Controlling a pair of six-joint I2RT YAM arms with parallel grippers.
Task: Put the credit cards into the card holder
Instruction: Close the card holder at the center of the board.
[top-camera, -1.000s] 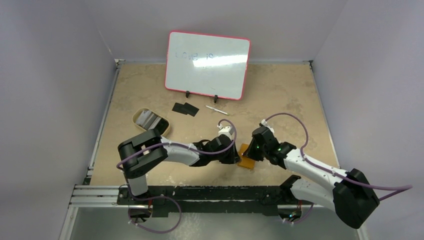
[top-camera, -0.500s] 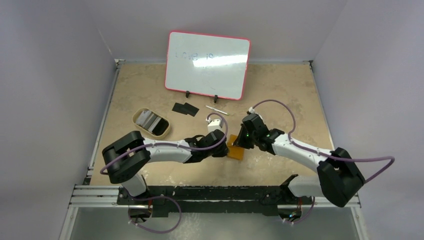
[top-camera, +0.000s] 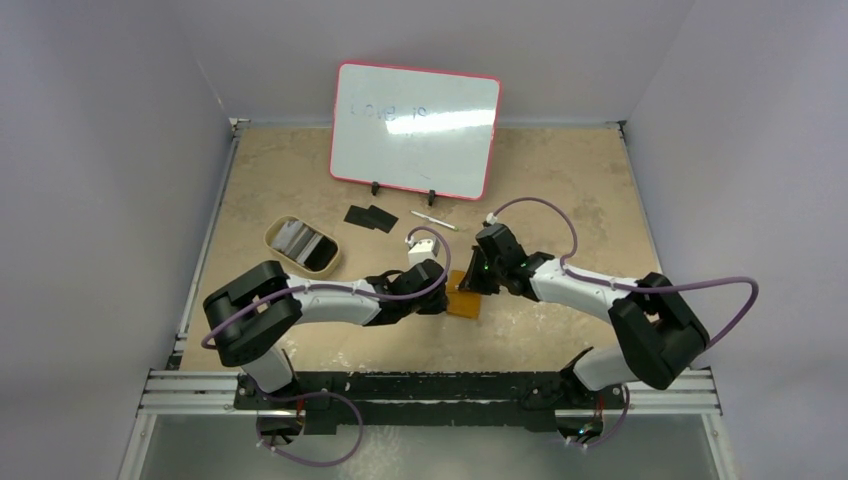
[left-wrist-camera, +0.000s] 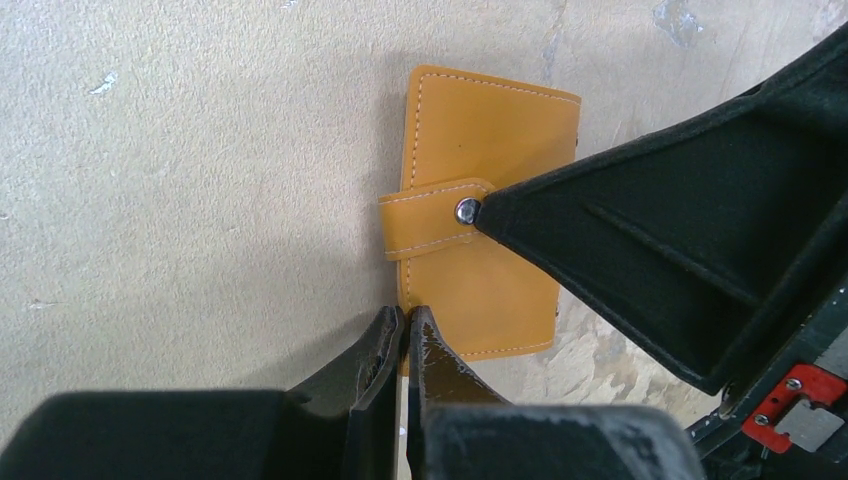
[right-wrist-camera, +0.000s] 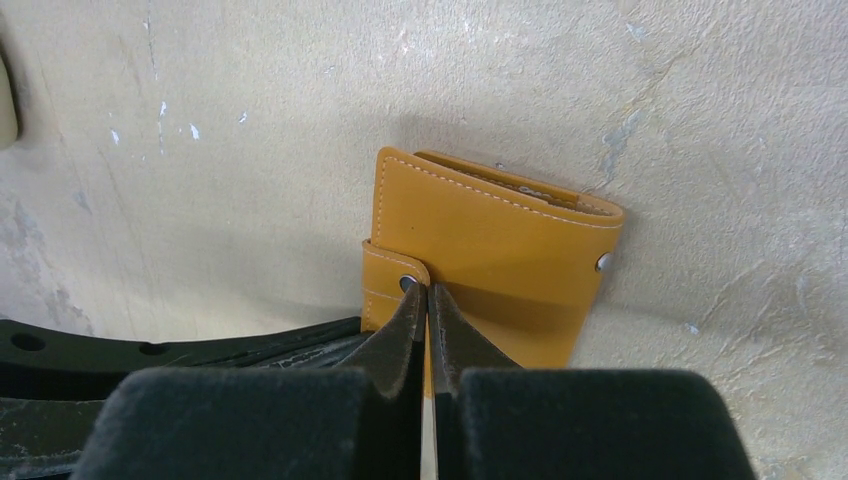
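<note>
card holder look: the card holder (top-camera: 463, 303) is a small orange-tan leather-like wallet with pale stitching along its edges, and a narrow tab (left-wrist-camera: 432, 218) carries a round metal snap.
card holder state: folded shut, with the tab wrapped round one long edge onto the top face. In the right wrist view (right-wrist-camera: 500, 240) the layers show at the far edge.
card holder pose: flat on the desk (top-camera: 560, 200), slightly skewed to its edges.
card holder place: middle of the desk's width, in its near half.
credit cards look: two black credit cards (top-camera: 370, 217), thin and rectangular.
credit cards pose: flat, one overlapping the other.
credit cards place: farther back on the desk, left of centre, well apart from the card holder.
</note>
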